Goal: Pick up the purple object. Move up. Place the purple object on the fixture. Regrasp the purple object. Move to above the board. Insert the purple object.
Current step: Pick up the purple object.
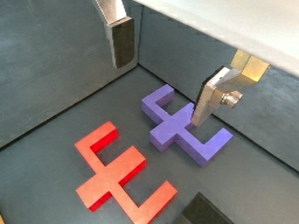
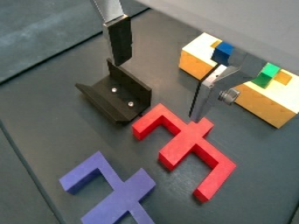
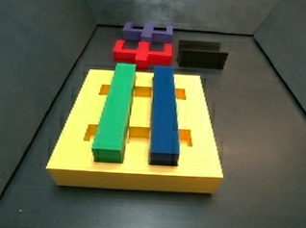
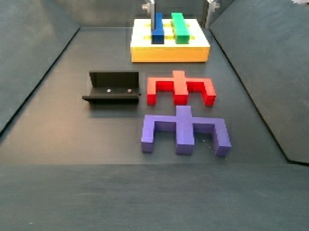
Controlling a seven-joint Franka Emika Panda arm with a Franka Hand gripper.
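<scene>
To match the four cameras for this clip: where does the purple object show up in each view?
Wrist view: the purple object lies under the open gripper, beside the red block.
Wrist view: purple object lies past the red block, away from the fixture.
Side view, behind the red block.
Side view, in front of it.
Shared landmark: the red block.

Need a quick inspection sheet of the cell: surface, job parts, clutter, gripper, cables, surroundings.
Surface: dark grey floor, flat.
Job's things: purple object lies flat, untouched, next to the red block; fixture holds nothing; board carries a green bar and a blue bar.
Clutter: nothing seen beyond the red block.
Gripper: gripper open, holding nothing, above the purple object in a wrist view.
Cables: nothing seen.
Surroundings: dark walls around the floor.
</scene>
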